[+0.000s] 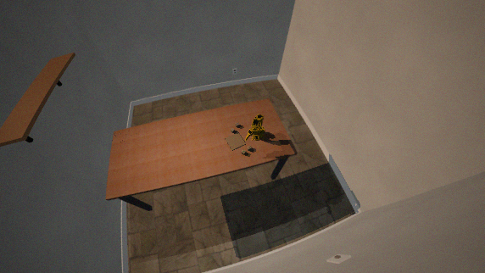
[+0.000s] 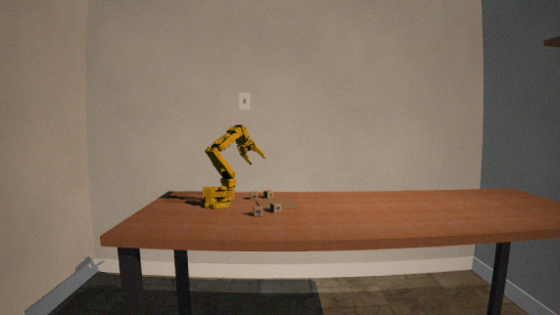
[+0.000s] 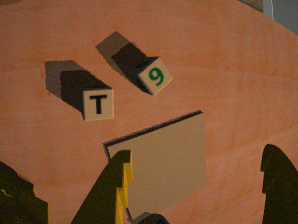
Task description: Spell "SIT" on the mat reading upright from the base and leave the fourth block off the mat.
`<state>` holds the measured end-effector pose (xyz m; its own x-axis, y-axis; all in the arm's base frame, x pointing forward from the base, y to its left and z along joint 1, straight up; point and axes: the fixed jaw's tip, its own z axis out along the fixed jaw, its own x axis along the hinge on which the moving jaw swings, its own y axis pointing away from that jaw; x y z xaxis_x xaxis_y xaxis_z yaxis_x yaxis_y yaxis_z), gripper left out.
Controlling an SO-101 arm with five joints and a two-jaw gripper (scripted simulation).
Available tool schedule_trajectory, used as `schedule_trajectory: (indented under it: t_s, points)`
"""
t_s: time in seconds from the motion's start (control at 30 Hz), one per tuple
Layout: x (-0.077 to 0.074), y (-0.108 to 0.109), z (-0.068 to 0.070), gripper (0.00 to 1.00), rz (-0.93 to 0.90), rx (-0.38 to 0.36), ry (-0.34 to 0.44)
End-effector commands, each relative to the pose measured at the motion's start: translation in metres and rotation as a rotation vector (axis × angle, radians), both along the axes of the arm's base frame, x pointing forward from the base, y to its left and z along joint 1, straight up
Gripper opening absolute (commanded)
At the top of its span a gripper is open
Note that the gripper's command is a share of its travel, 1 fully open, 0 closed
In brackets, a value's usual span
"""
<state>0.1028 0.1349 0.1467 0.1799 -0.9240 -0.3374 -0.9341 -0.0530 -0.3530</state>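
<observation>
In the wrist view the tan mat (image 3: 166, 159) lies flat on the table. Beyond it stand a block with a black T (image 3: 99, 104) and a block with a green 9 (image 3: 154, 78), both off the mat. My gripper (image 3: 197, 156) is open and empty, raised high above the mat. In the exterior view the gripper (image 2: 254, 156) hangs well above the four blocks (image 2: 266, 202) and the mat (image 2: 289, 204).
The arm's yellow base (image 2: 217, 196) stands near one end of the long wooden table (image 1: 191, 148). The table edge (image 1: 292, 144) is close behind the base.
</observation>
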Motion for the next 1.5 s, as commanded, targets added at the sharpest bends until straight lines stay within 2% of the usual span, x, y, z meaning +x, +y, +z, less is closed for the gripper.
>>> schedule_trajectory:
  t_s: [0.0,0.53,0.83,1.27,1.47]
  points:
    - [0.006,0.003,0.009,0.35,0.039,0.02,-0.056]
    - [0.04,0.011,0.013,0.35,0.354,-0.142,-0.232]
    - [0.05,0.012,0.012,0.35,0.445,-0.191,-0.28]
    - [0.053,0.013,0.012,0.35,0.469,-0.206,-0.288]
    - [0.055,0.014,-0.003,0.35,0.482,-0.244,-0.221]
